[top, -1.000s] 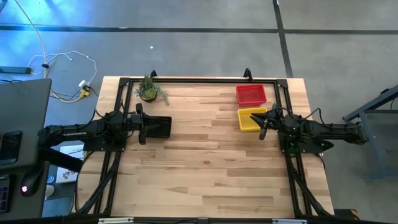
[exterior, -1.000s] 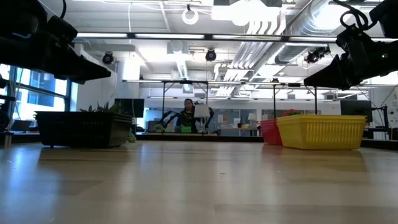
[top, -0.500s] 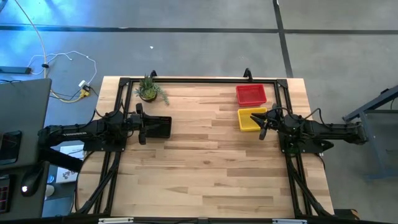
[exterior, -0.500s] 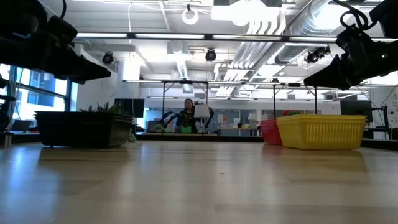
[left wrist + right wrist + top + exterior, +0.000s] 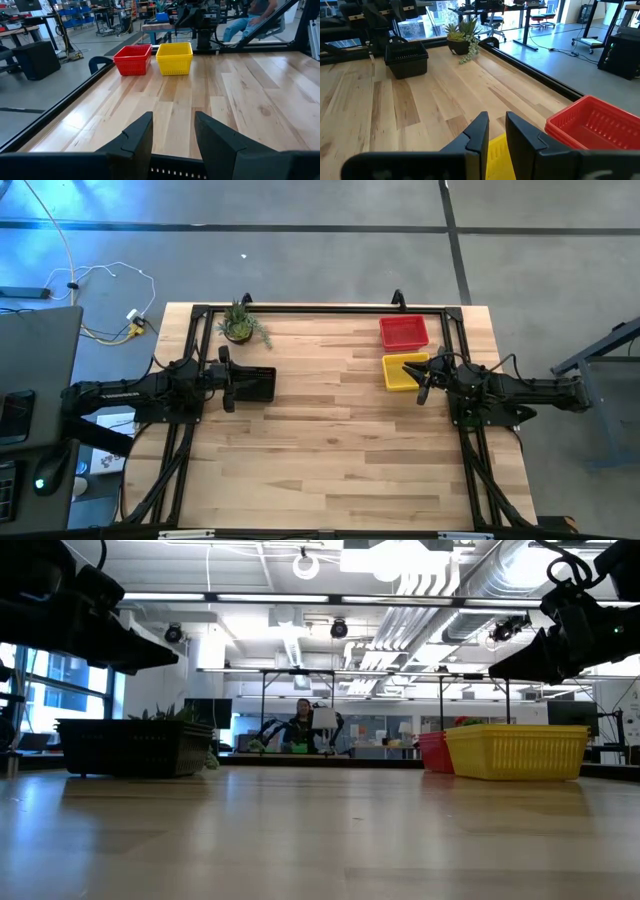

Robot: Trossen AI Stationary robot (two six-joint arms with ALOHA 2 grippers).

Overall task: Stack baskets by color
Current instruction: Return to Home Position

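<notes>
A black basket (image 5: 260,384) stands on its bottom at the table's left, a yellow basket (image 5: 403,371) at the right, and a red basket (image 5: 403,332) just beyond the yellow one. My left gripper (image 5: 172,135) hangs open above the black basket's left end, touching nothing. My right gripper (image 5: 497,132) hovers over the near right corner of the yellow basket (image 5: 500,155). Its fingers stand a narrow gap apart with nothing between them. In the low view both grippers stay well above the basket rims.
A small green potted plant (image 5: 241,326) stands at the far left, beyond the black basket. A black metal frame (image 5: 320,308) runs along the table's edges. The wide middle of the wooden table (image 5: 330,420) is bare. A person sits in the room beyond the table.
</notes>
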